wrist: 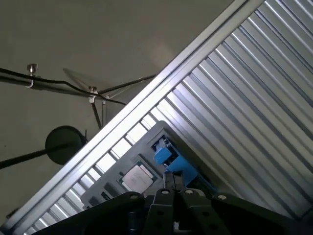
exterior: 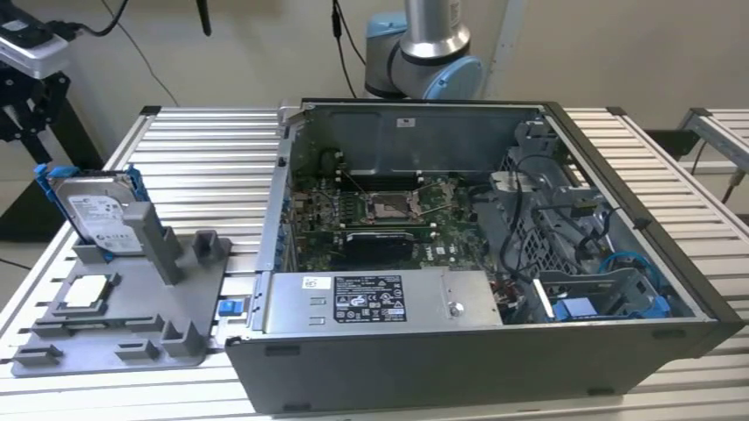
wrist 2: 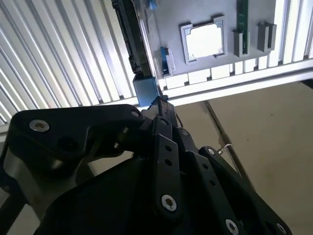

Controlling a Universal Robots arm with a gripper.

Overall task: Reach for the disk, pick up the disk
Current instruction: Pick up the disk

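Observation:
The disk (exterior: 96, 209) stands on edge in a slot of the grey holder tray (exterior: 129, 307) at the exterior view's left, silver with a white label and a blue bracket around it. My gripper (exterior: 21, 105) hangs above it, a little further to the exterior view's left, not touching. In the second wrist view the black gripper (wrist 2: 157, 105) points at the disk's blue bracket corner (wrist 2: 145, 90), its jaws drawn together with nothing between them. The first wrist view has the gripper (wrist: 174, 193) just short of the blue bracket (wrist: 171, 159).
A small square silver chip (exterior: 84, 294) lies in the tray near the disk. An open computer case (exterior: 468, 254) with a grey box (exterior: 374, 303) fills the slatted table's (exterior: 210, 167) middle. The table edge and floor lie close beyond the tray (wrist 2: 244, 142).

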